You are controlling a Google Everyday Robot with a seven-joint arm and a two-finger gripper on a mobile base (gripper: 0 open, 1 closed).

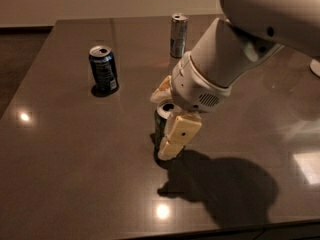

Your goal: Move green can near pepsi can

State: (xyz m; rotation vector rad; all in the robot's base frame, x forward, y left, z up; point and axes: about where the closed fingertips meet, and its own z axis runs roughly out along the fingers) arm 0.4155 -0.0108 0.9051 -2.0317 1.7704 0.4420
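The green can (158, 125) stands upright near the middle of the dark table (70, 154). Only its silver top and left side show. My gripper (168, 130) has come down on it from the right and covers most of its body. The white arm reaches in from the upper right. The pepsi can (103, 69), dark blue with a silver top, stands upright to the far left of the green can, well apart from it.
A slim silver can (178, 28) stands at the back of the table, behind my arm. A white object (315, 67) shows at the right edge. The table's front edge runs along the bottom of the view.
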